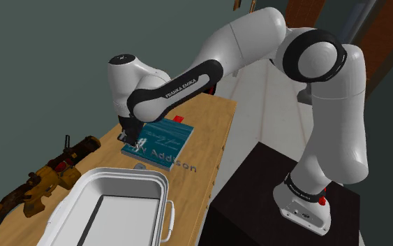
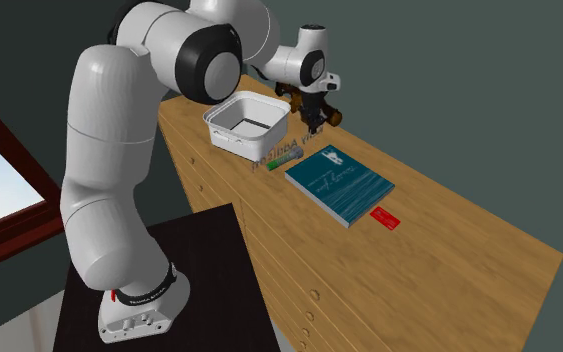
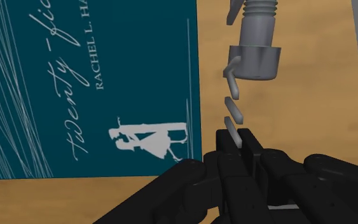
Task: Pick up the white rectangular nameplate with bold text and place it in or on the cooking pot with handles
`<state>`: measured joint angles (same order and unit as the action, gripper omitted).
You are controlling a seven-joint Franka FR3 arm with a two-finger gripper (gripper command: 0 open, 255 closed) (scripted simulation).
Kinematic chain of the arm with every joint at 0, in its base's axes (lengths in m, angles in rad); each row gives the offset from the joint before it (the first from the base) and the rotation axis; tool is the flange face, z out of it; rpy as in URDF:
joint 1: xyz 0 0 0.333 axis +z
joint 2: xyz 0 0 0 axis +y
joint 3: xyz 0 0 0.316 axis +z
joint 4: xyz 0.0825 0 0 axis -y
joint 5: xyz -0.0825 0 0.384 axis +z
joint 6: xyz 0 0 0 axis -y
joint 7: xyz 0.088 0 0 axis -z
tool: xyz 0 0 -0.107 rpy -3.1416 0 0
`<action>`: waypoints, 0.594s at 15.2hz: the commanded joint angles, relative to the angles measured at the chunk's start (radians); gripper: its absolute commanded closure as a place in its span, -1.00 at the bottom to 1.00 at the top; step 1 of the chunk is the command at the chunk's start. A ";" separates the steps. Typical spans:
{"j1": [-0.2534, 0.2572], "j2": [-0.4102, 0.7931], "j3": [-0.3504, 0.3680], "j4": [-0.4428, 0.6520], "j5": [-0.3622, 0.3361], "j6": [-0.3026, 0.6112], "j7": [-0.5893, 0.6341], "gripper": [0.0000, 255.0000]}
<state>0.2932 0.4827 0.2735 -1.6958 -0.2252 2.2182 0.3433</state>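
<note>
— How do we find the arm [image 1: 181,87]?
— We see it bent low over the bench [image 1: 210,126], "FRANKA EMIKA" along its forearm, with the gripper [image 1: 132,138] pointing down at the corner of the teal book [image 1: 165,133].
— And the fingers?
— Drawn together, pinching a pale letter of the nameplate [image 1: 174,157]. We read "Addison" on it, just beside the book and near the white pot [image 1: 164,183]. The book's cover shows "RACHEL L." and "twenty-".
</note>
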 commanded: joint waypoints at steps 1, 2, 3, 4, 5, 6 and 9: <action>-0.002 -0.013 0.003 0.008 0.006 -0.022 -0.005 1.00; -0.003 -0.019 0.005 0.013 0.009 -0.032 -0.007 1.00; -0.003 -0.025 0.006 0.018 0.011 -0.043 -0.009 1.00; -0.004 -0.031 0.007 0.023 0.014 -0.054 -0.011 1.00; -0.005 -0.037 0.008 0.029 0.016 -0.064 -0.013 1.00; -0.005 -0.042 0.010 0.035 0.019 -0.075 -0.015 1.00; -0.006 -0.057 0.013 0.053 0.026 -0.109 -0.021 1.00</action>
<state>0.2867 0.4286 0.2853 -1.6507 -0.2014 2.1214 0.3238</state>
